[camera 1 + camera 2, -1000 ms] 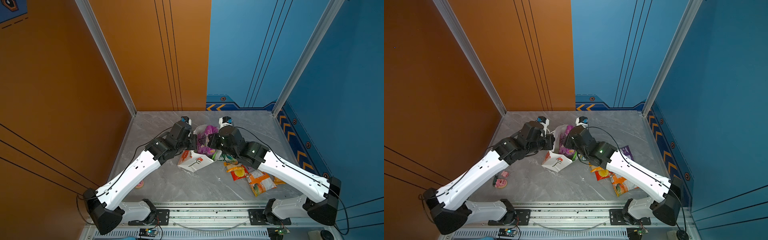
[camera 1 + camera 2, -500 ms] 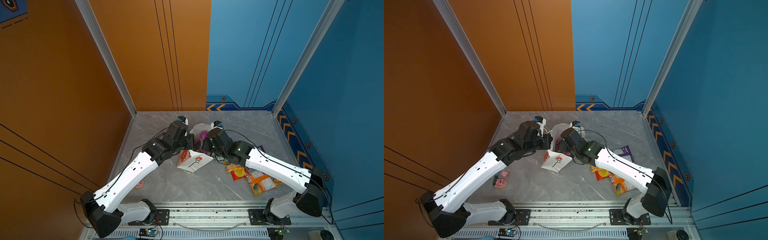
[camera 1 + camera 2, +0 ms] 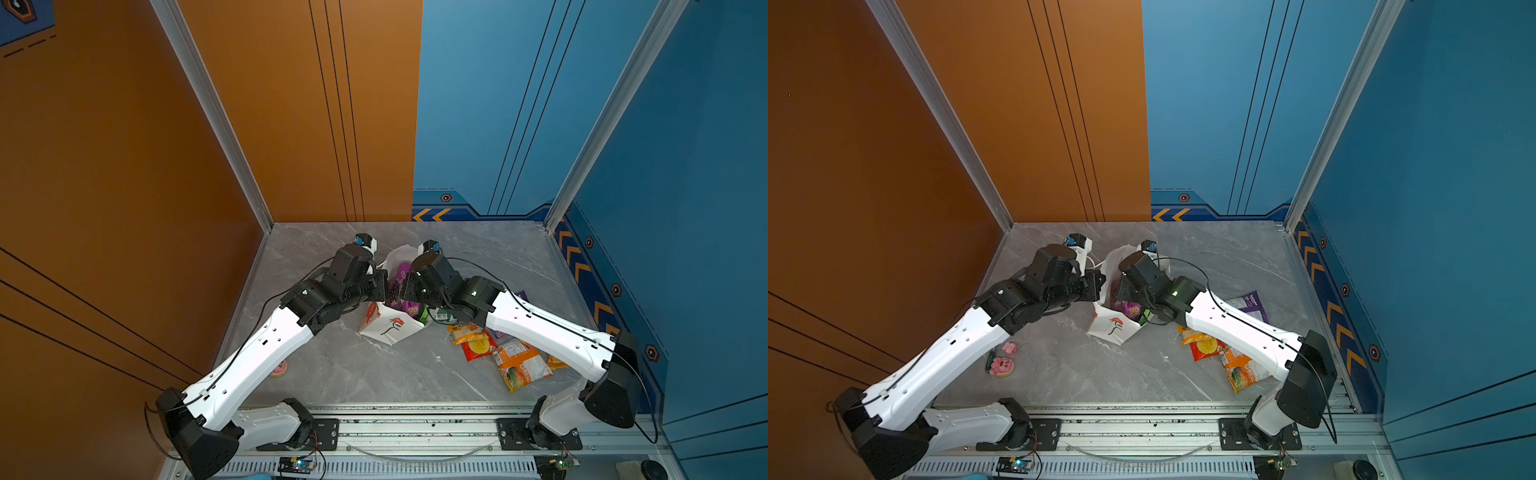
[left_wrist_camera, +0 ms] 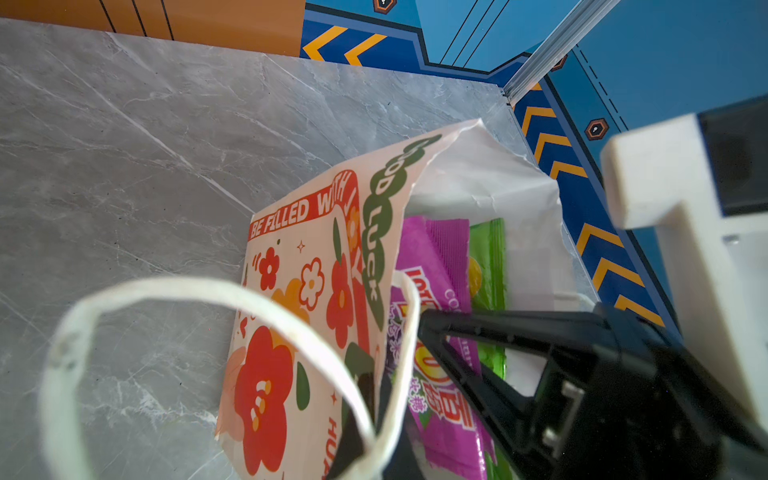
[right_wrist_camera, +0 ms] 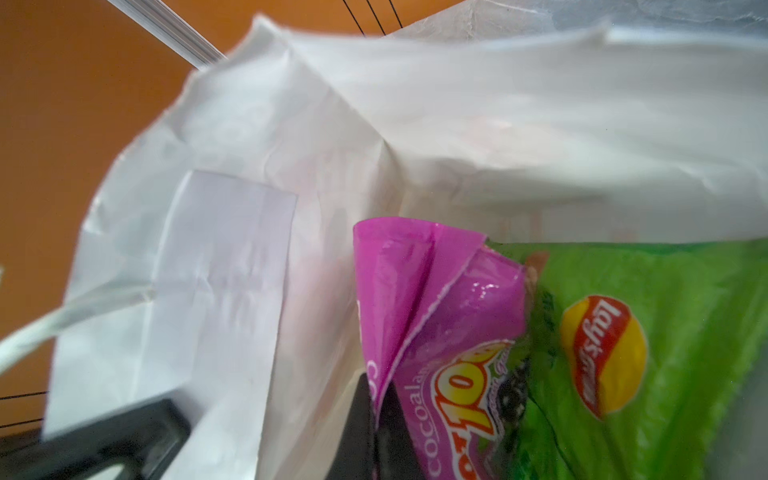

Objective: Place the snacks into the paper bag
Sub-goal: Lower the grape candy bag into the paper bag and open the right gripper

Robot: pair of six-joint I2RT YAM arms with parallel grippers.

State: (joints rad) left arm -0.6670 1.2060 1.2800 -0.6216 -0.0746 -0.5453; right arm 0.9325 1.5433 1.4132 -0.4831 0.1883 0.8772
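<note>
Nearby, red packet (image 3: 478, 348) and orange packet (image 3: 519, 368) lie partly under right arm (image 3: 548, 332).

Left fingers (image 4: 352, 451), right fingers (image 5: 358, 432): both pinched closed.

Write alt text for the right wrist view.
The right gripper holds a purple packet inside the open white paper bag, beside a green chip packet with a red-and-yellow logo. An orange wall shows past the bag's rim.

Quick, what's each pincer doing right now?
Left pincer: closed on the paper bag rim.
Right pincer: closed on the purple packet inside the bag.
</note>
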